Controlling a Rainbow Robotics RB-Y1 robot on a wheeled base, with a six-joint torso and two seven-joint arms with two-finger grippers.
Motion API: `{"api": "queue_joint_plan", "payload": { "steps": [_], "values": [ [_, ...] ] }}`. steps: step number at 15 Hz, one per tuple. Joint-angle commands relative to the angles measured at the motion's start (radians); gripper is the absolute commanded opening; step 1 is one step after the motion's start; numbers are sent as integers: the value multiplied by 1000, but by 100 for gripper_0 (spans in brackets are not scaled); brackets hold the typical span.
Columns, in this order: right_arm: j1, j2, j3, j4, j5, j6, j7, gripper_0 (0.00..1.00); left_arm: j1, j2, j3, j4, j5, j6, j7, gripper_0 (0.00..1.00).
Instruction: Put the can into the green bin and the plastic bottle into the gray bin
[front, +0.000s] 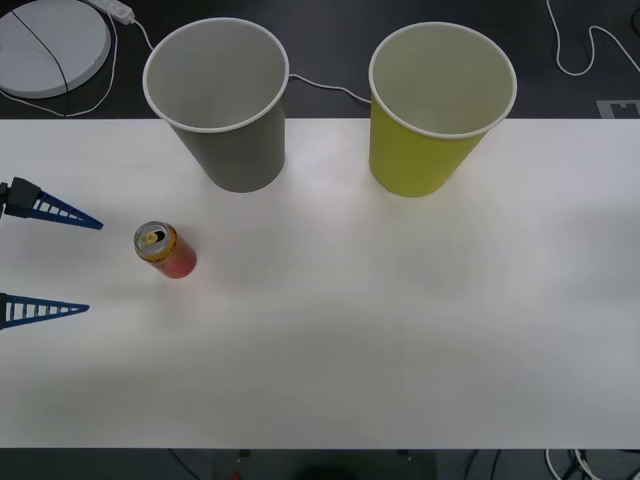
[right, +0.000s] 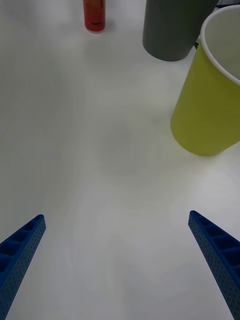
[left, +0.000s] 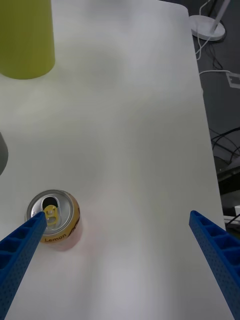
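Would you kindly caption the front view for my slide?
Left gripper, jaws open, moves at the table's left edge beside the upright can; gray bin and green bin stand behind.

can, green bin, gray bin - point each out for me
can (front: 165, 249): front view, on its red side below the top.
green bin (front: 415, 160): front view, on its outer wall.
gray bin (front: 240, 155): front view, on its outer wall.

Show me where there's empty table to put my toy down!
The widest bare patch is the near and right part of the white table, in front of the green bin. There is a smaller gap between the green bin and the gray bin. The left side is busier: the can stands there, with the open left gripper beside it.
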Motion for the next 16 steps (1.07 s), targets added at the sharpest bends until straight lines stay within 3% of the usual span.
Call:
{"api": "queue_joint_plan", "payload": {
  "steps": [1, 5, 10, 16],
  "values": [
    [0, 0, 0, 0, 0, 0, 0, 100, 2, -5, -41, 93, 58, 56, -112, 100],
    [0, 0, 0, 0, 0, 0, 0, 100, 14, -61, -65, 205, 101, 115, -285, 100],
    [0, 0, 0, 0, 0, 0, 0, 100, 81, -120, -65, 237, 156, 229, -432, 100],
    [0, 0, 0, 0, 0, 0, 0, 100, 84, -200, -67, 401, 255, 215, -590, 100]
  ]
}}
